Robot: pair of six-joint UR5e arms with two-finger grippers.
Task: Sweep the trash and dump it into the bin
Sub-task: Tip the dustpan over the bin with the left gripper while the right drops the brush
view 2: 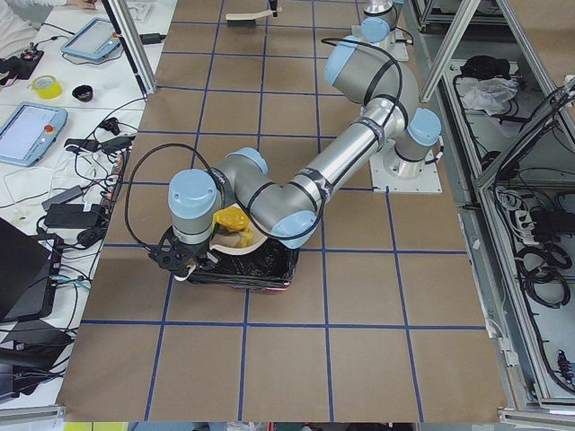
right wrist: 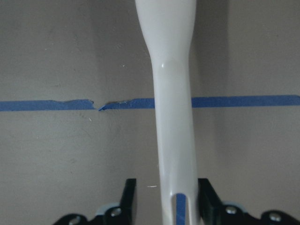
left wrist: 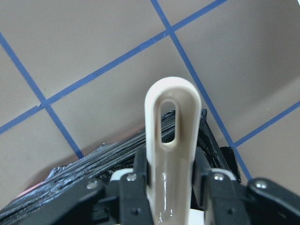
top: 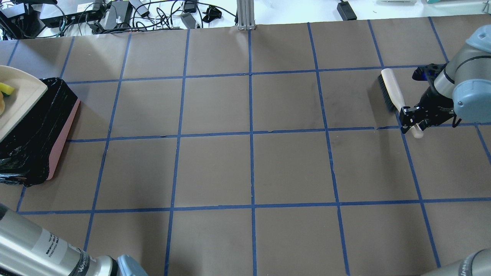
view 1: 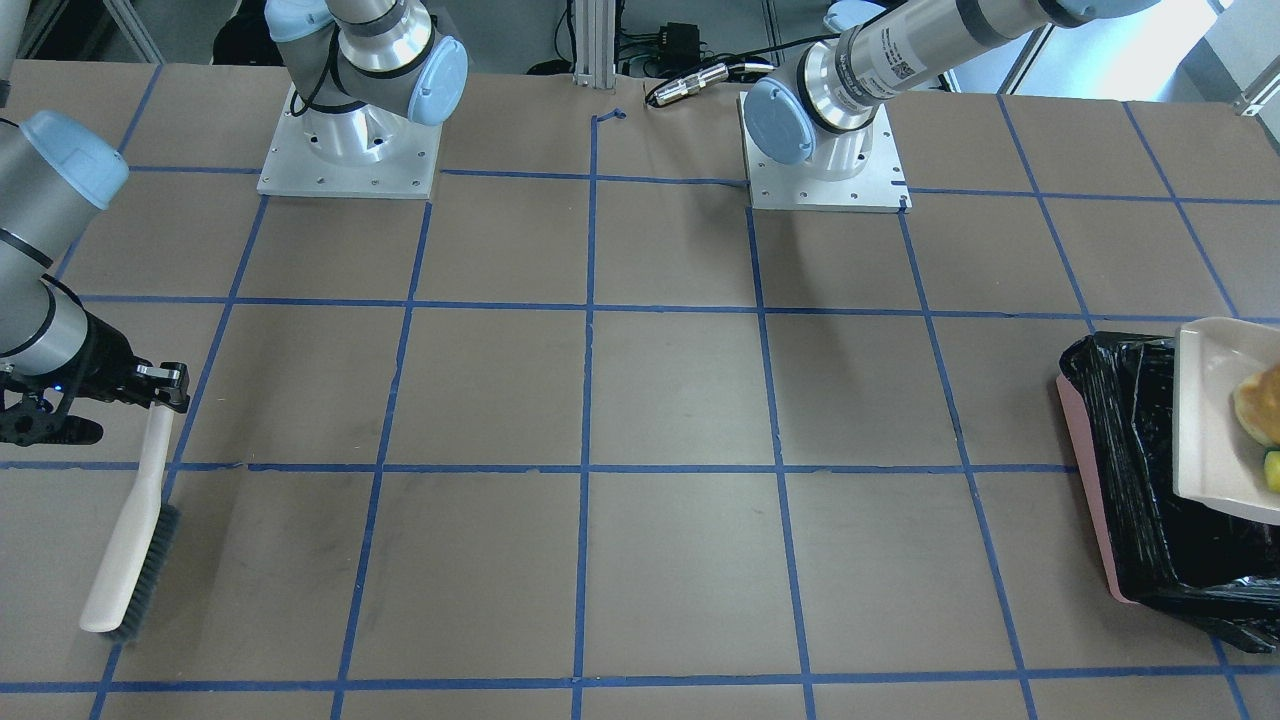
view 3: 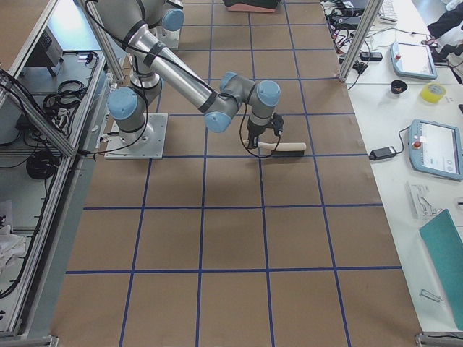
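My left gripper (left wrist: pixel 171 187) is shut on the handle of the beige dustpan (view 1: pixel 1215 420), which it holds over the bin (view 1: pixel 1085 470), a pink container lined with a black bag. The golden-brown bun (view 1: pixel 1260 400) and the yellow-green sponge (view 1: pixel 1272 470) lie in the pan. I cannot make out the croissant piece. The pan (top: pixel 19 99) and the bin (top: pixel 63 142) also show at the left edge of the overhead view. My right gripper (top: pixel 412 119) is opening around the handle of the beige brush (top: pixel 391 90), whose bristles rest on the table.
Brown paper with a blue tape grid (top: pixel 251 138) covers the table. The two arm bases (view 1: pixel 350 150) stand on plates at the robot's side. Cables and power bricks (top: pixel 115 15) lie beyond the far edge.
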